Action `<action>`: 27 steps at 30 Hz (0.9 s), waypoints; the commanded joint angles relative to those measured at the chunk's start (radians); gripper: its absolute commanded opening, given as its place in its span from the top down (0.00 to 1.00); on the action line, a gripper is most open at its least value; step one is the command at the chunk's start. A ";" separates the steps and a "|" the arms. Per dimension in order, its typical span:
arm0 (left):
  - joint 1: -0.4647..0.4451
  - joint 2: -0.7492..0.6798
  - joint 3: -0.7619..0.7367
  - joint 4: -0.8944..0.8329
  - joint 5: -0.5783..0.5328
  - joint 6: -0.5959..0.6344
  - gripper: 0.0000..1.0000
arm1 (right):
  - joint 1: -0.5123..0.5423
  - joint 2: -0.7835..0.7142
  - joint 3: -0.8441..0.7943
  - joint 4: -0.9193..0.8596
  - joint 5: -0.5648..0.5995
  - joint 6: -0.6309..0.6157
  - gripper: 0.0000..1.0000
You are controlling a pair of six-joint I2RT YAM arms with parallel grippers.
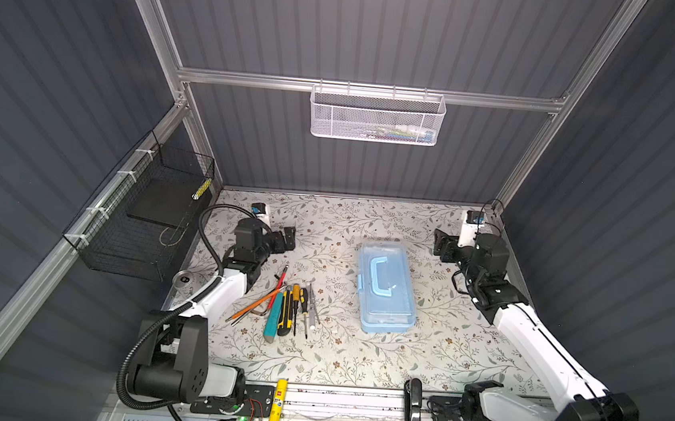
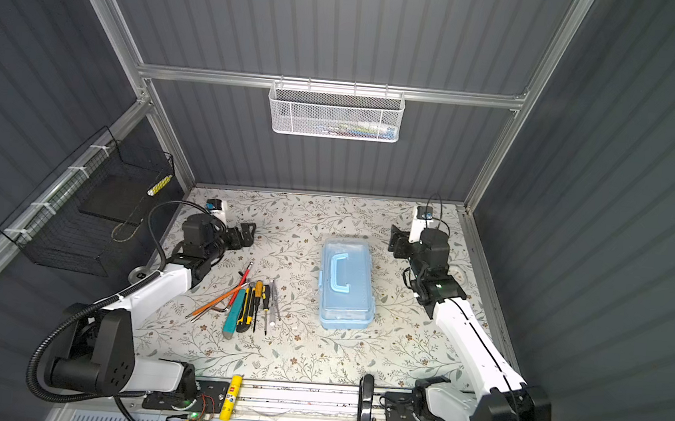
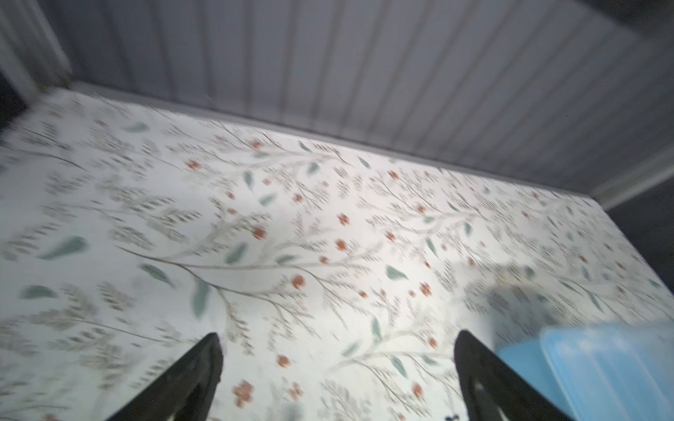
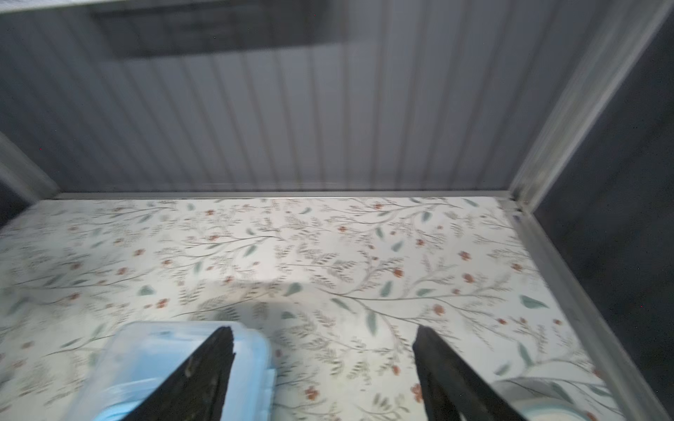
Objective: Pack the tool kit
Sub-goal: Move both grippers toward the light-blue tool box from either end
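Currently left gripper [image 1: 290,238] and right gripper [image 1: 439,244], both released and empty, flank the closed tool box [image 1: 387,291] at frame centre, presumably to open it; utility knife [image 1: 286,313] lies lower left

Both top views: set high over the near edge, tilted down toward the far wall [image 1: 363,34], whole table [image 1: 335,357] in frame, fields nearly identical. Wrist cameras: each low and close behind its own fingers, left gripper [image 3: 337,333] and right gripper [image 4: 324,328], facing the far wall across the table. Both wrist views share the far wall, the table and part of the box [image 3: 601,364].
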 commanded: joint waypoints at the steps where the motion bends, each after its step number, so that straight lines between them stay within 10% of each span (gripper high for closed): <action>1: -0.116 -0.014 -0.051 -0.121 0.096 -0.070 0.00 | 0.088 -0.004 0.102 -0.455 -0.134 0.075 0.24; 13: -0.270 0.012 -0.131 0.054 0.143 -0.219 0.01 | 0.232 0.148 0.291 -0.736 -0.437 0.237 0.24; 27: -0.390 0.118 -0.085 0.102 0.144 -0.233 0.00 | 0.298 0.279 0.324 -0.692 -0.423 0.264 0.35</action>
